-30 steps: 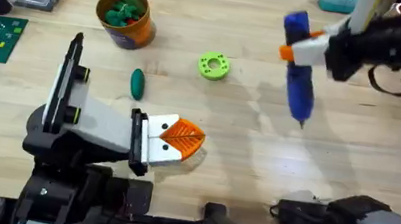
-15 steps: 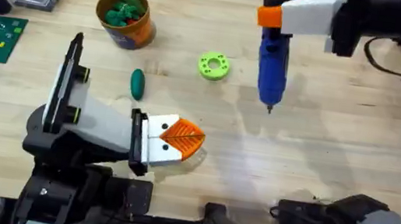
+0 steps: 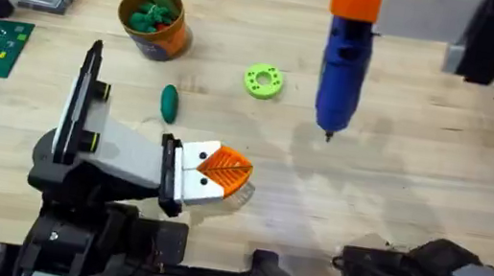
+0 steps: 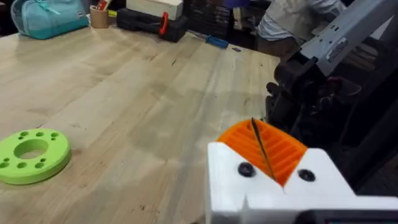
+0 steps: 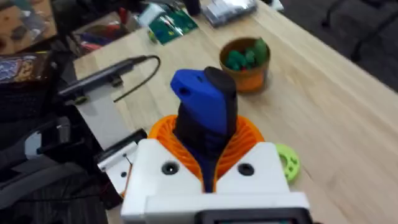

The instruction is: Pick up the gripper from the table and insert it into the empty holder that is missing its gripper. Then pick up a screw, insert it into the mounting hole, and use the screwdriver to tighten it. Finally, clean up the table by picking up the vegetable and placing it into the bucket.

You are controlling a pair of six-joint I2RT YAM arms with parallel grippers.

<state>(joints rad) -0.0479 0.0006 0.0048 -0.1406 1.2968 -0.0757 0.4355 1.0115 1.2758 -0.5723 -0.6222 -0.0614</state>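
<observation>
My right gripper hangs high over the table's far side, its fingers clamped. My left gripper rests low near my base.

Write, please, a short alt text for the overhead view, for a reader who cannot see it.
The right gripper holds the blue screwdriver tip-down above the wooden table. At lower left, the left arm's white holder carries an orange finger; a dark green vegetable, a lime-green ring and an orange bucket lie beyond.
</observation>
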